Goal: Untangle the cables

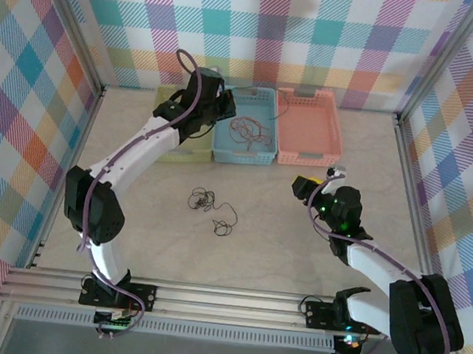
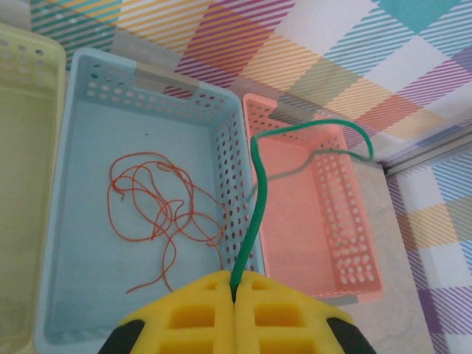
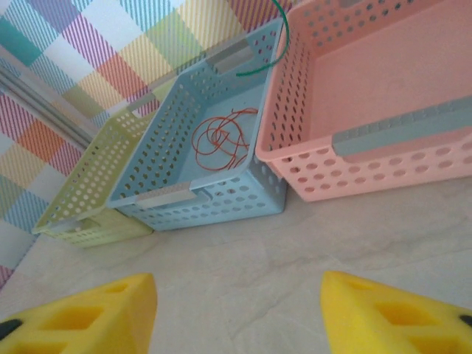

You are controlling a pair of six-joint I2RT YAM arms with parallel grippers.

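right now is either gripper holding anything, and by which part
The left gripper pinches the green cable at its lower stretch; the rest arcs over the pink basket. The right gripper is open and empty.

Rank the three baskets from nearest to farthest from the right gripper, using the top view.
1. Pink basket, directly ahead of the right gripper.
2. Blue basket, middle of the row.
3. Yellow-green basket, far left.

text: none legible | labels: none | numbers: none
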